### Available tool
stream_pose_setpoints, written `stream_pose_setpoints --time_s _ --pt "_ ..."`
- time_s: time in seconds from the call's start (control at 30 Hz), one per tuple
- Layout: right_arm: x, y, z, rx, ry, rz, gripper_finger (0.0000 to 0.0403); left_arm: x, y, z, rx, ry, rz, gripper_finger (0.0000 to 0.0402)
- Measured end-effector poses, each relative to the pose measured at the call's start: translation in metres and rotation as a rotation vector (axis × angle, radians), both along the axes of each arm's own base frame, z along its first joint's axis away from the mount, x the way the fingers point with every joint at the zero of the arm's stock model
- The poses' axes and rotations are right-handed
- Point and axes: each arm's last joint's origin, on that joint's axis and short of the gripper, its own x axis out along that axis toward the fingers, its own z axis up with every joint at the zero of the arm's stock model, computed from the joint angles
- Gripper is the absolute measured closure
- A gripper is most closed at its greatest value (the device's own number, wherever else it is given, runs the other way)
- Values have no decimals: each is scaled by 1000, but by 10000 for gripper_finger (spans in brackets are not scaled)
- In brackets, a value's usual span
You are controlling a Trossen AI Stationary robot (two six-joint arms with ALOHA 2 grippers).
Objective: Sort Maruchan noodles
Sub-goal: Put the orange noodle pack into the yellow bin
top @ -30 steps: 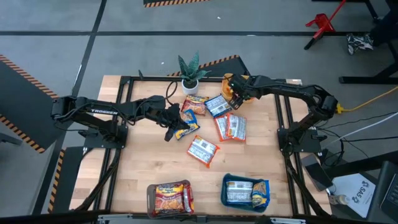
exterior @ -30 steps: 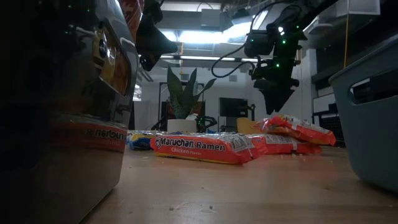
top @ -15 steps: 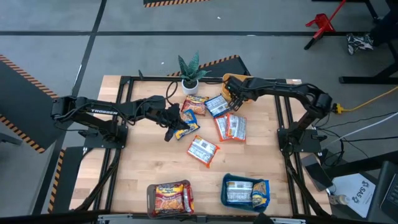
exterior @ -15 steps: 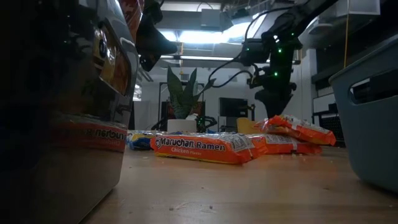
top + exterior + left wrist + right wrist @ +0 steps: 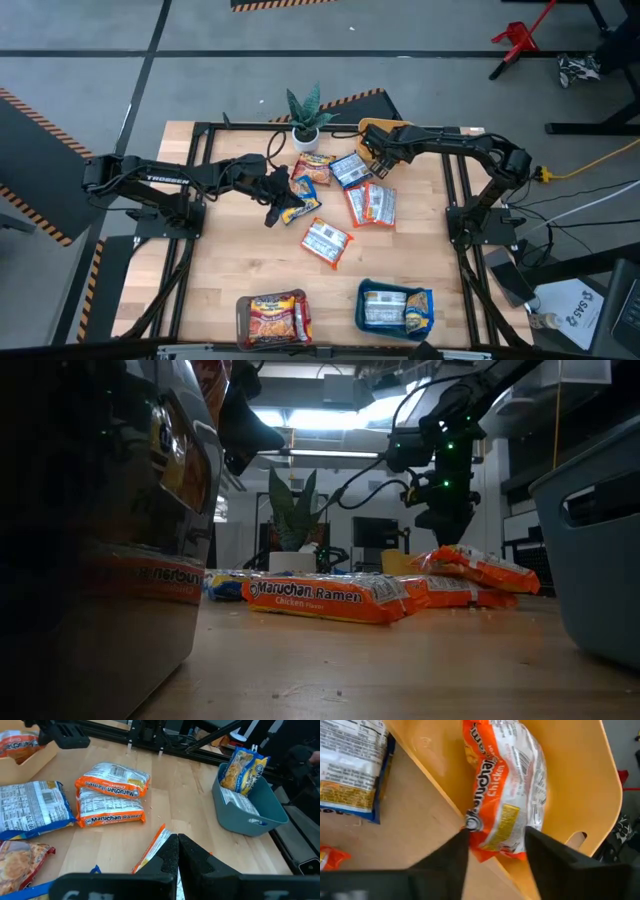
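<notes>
Several Maruchan noodles packets lie flat mid-table: an orange pair (image 5: 372, 205), a blue one (image 5: 350, 170), an orange-and-white one (image 5: 327, 243) and a blue-yellow one (image 5: 297, 203). One orange packet (image 5: 502, 785) lies in the yellow tray (image 5: 580, 775) at the far side. My right gripper (image 5: 497, 832) points steeply down into that tray, open, a finger on either side of the packet's near end. My left gripper (image 5: 177, 850) hangs shut above the blue-yellow packet at centre-left (image 5: 288, 195), with nothing seen between its fingers. My right gripper comes from above, slanting, with its fingers (image 5: 462, 845) close against the two sides of the orange packet's near end (image 5: 495, 847), which rests in the yellow tray. Whether the fingers touch the packet I cannot tell.
A brown tray (image 5: 272, 318) and a teal tray (image 5: 395, 308), both with packets inside, stand at the near edge. A potted plant (image 5: 305, 115) stands at the far edge beside the yellow tray. Bare wood lies at the table's left and near-middle.
My right gripper has sunk a little toward the yellow tray and has turned at the wrist as it came down. The packets have stayed where they were.
</notes>
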Motion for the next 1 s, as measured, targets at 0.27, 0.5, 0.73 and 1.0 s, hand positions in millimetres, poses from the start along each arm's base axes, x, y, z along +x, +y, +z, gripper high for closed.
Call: stream_pose_setpoints --time_s 0.27,0.5,0.73,1.0 --pt "1 1 0 53 -21 21 392 0 0 0 2 2 5 401" --pt "6 -2 23 32 5 40 400 0 0 0 2 2 5 401" --pt "14 -6 53 26 -35 91 397 0 0 0 2 2 5 401" --pt "12 1 39 206 -93 126 400 0 0 0 2 3 5 401"
